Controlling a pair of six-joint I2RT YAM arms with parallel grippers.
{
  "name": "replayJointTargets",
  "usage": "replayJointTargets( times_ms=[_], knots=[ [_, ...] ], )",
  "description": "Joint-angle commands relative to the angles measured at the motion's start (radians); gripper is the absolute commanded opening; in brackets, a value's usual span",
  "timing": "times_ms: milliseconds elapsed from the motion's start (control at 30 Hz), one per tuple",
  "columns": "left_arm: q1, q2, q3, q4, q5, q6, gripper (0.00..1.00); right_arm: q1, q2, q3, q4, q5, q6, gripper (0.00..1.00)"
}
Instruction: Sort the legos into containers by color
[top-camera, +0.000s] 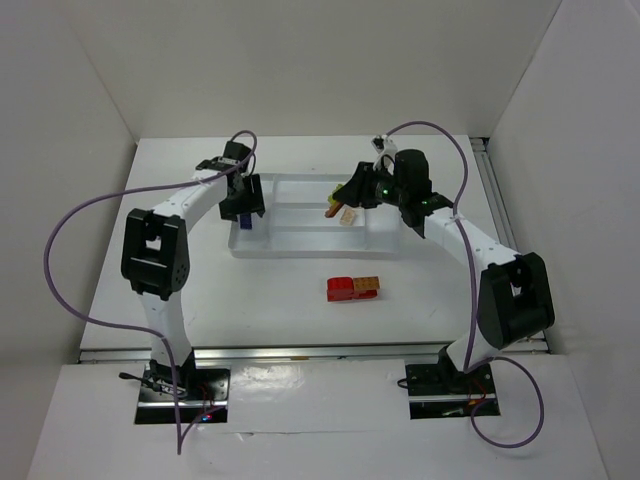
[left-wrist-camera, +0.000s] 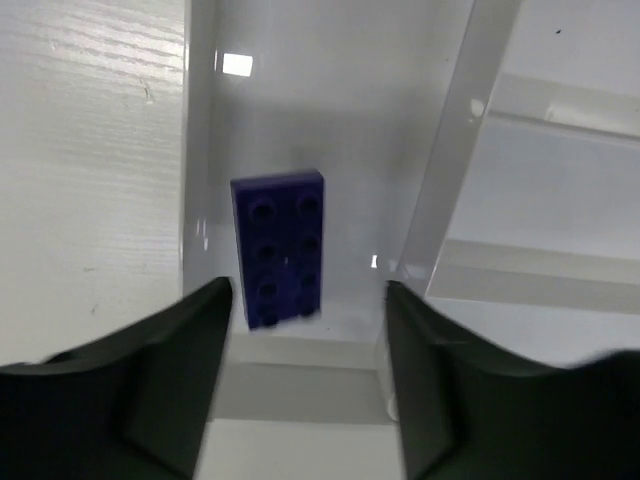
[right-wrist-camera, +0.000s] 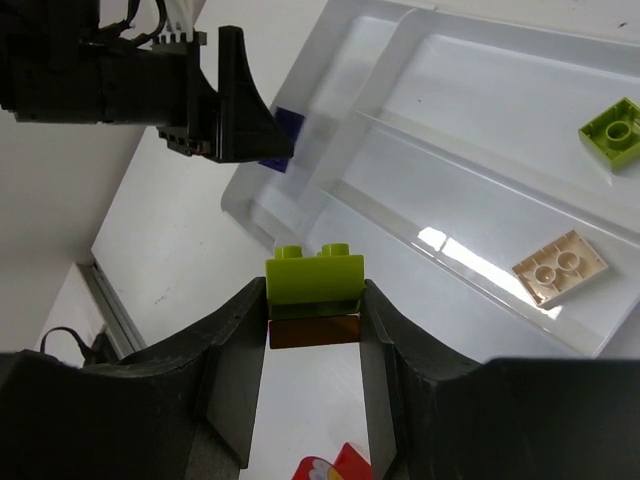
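The white divided tray lies at the table's middle back. My left gripper hangs open over its leftmost compartment. In the left wrist view the gripper is empty, and a purple brick lies flat on the compartment floor just beyond the fingertips. My right gripper is shut on a lime green brick snapped onto an orange brick, held above the tray's middle. A flat lime green brick and a tan brick lie in tray compartments.
A red brick joined to an orange brick lies on the table in front of the tray; its red end shows in the right wrist view. White walls enclose the table at the back and on both sides.
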Motion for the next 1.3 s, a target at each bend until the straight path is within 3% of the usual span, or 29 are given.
replayJointTargets(
  times_ms=[0, 100, 200, 233, 267, 300, 367, 400, 500, 633, 800, 867, 1033, 1267],
  knots=[
    [-0.012, 0.001, 0.053, -0.033, -0.051, 0.019, 0.80, -0.004, -0.044, 0.021, -0.026, 0.018, -0.036, 0.00],
    [-0.023, -0.033, 0.085, -0.079, -0.050, 0.040, 0.90, -0.004, -0.044, 0.021, -0.035, -0.002, -0.045, 0.00],
    [-0.051, -0.094, 0.085, -0.111, 0.011, 0.083, 0.90, -0.004, -0.044, 0.010, -0.024, -0.065, -0.056, 0.00],
    [-0.051, -0.154, 0.085, -0.111, 0.051, 0.103, 0.84, -0.004, -0.054, 0.000, -0.024, -0.089, -0.056, 0.00],
    [-0.066, -0.192, 0.062, -0.093, 0.115, 0.136, 0.80, -0.004, -0.067, 0.000, -0.014, -0.164, -0.073, 0.00],
    [-0.066, -0.234, 0.009, -0.067, 0.297, 0.208, 0.78, -0.004, -0.067, -0.016, -0.014, -0.198, -0.094, 0.00],
    [-0.066, -0.350, -0.039, 0.017, 0.483, 0.267, 0.80, -0.004, -0.091, -0.031, 0.008, -0.316, -0.114, 0.00],
    [-0.066, -0.386, -0.088, 0.048, 0.651, 0.308, 0.82, -0.004, -0.100, -0.055, 0.008, -0.339, -0.114, 0.00],
    [-0.066, -0.473, -0.166, 0.132, 0.835, 0.359, 0.88, -0.004, -0.150, -0.109, 0.124, -0.364, -0.032, 0.00],
    [-0.075, -0.470, -0.222, 0.180, 1.068, 0.390, 0.89, -0.004, -0.168, -0.111, 0.163, -0.402, 0.013, 0.00],
    [-0.124, -0.457, -0.255, 0.258, 1.160, 0.372, 1.00, -0.004, -0.157, -0.111, 0.270, -0.453, 0.102, 0.00],
    [-0.140, -0.457, -0.269, 0.332, 1.173, 0.333, 1.00, -0.004, -0.148, -0.111, 0.281, -0.453, 0.130, 0.00],
    [-0.169, -0.444, -0.268, 0.344, 1.127, 0.333, 1.00, -0.004, -0.148, -0.120, 0.338, -0.473, 0.166, 0.00],
    [-0.189, -0.435, -0.323, 0.543, 1.130, 0.172, 0.98, -0.004, -0.139, -0.120, 0.368, -0.484, 0.185, 0.00]
  ],
)
